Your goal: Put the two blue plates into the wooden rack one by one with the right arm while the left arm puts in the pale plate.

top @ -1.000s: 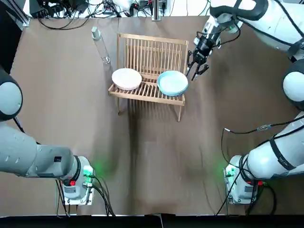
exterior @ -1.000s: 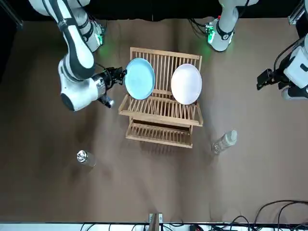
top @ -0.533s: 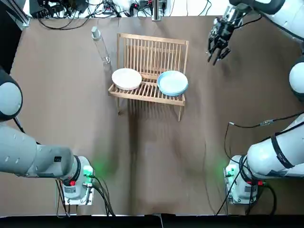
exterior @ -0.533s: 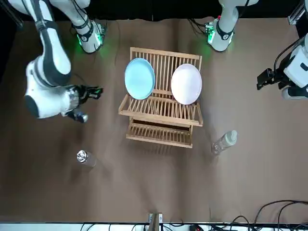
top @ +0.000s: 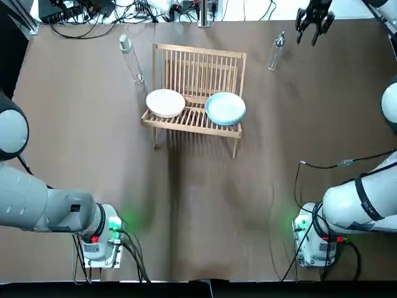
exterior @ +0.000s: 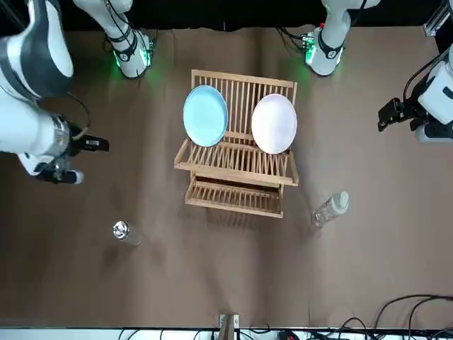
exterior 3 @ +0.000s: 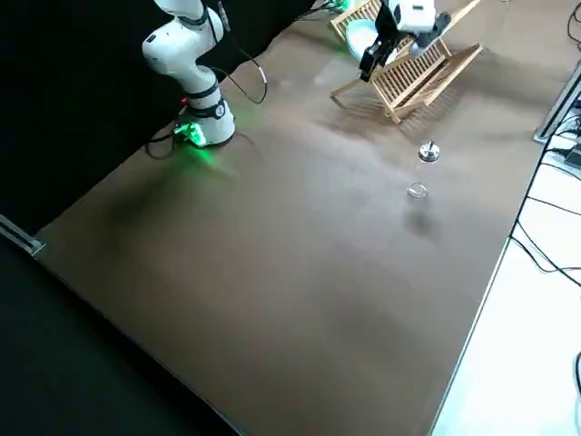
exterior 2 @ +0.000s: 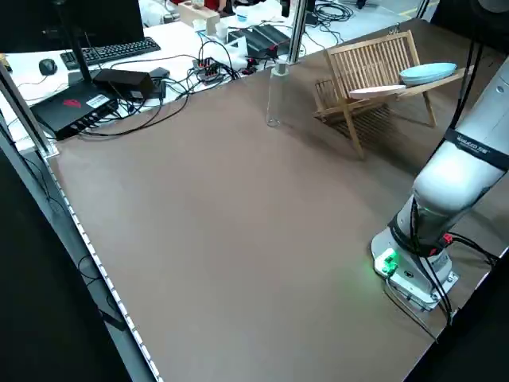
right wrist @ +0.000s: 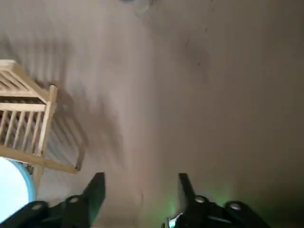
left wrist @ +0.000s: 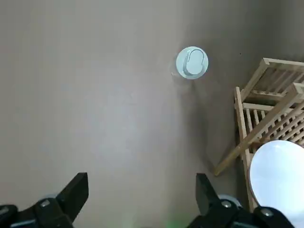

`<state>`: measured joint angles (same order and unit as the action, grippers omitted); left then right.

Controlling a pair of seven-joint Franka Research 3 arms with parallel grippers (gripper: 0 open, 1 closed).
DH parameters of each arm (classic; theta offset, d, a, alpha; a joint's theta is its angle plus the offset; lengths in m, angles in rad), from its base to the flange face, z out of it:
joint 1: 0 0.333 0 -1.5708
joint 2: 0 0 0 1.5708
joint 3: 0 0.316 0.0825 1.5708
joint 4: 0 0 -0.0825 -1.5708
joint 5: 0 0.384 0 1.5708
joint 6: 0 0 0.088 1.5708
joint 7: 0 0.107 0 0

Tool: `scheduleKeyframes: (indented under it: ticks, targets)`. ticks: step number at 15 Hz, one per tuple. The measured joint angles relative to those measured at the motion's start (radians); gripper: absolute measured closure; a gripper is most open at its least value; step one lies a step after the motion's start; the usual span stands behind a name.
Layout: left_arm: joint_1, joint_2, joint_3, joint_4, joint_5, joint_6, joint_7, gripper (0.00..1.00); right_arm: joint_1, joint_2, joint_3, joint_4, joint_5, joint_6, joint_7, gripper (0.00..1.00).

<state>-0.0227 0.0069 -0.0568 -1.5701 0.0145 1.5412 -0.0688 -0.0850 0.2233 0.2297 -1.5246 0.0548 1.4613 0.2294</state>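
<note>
My right gripper [top: 312,28] hung upper right in the top view, jaws apart. The round blue plates [top: 225,108] and round pale plate [top: 165,102] sat in the slatted wooden rack [top: 198,68], upper centre. My left gripper [left wrist: 142,194] gaped too.

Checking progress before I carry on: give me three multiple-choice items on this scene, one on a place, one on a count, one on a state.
1. Where is the pale plate?
A) flat on the table
B) in the wooden rack
C) under the rack

2. How many clear bottles are on the table?
A) two
B) one
C) four

3. How are the right gripper jaws?
A) shut on a blue plate
B) shut on a bottle
C) open and empty

Answers:
1 B: it leans in the rack beside the blue plates.
2 A: one bottle stands at each far corner of the rack, the second here.
3 C: the right wrist view shows them apart, with only table between.
</note>
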Motion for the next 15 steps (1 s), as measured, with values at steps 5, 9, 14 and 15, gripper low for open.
scheduleKeyframes:
  ticks: [5,9,14,15]
  targets:
    - [0.001,0.000,0.000,0.000,0.000,0.000,0.000,0.00,-0.006,-0.039,0.000,0.100,-0.001,-0.010,-0.026,0.00]
    - [0.001,0.000,0.000,0.000,0.000,0.000,0.000,0.00,0.000,-0.104,0.014,0.105,-0.001,-0.050,-0.052,0.00]
    - [0.000,0.000,0.000,0.007,0.000,0.002,-0.002,0.00,0.070,-0.183,0.026,0.054,-0.002,-0.077,-0.049,0.00]
    - [0.000,0.000,0.000,0.007,0.000,0.002,-0.002,0.00,0.077,-0.207,0.026,0.027,-0.003,-0.076,-0.049,0.00]
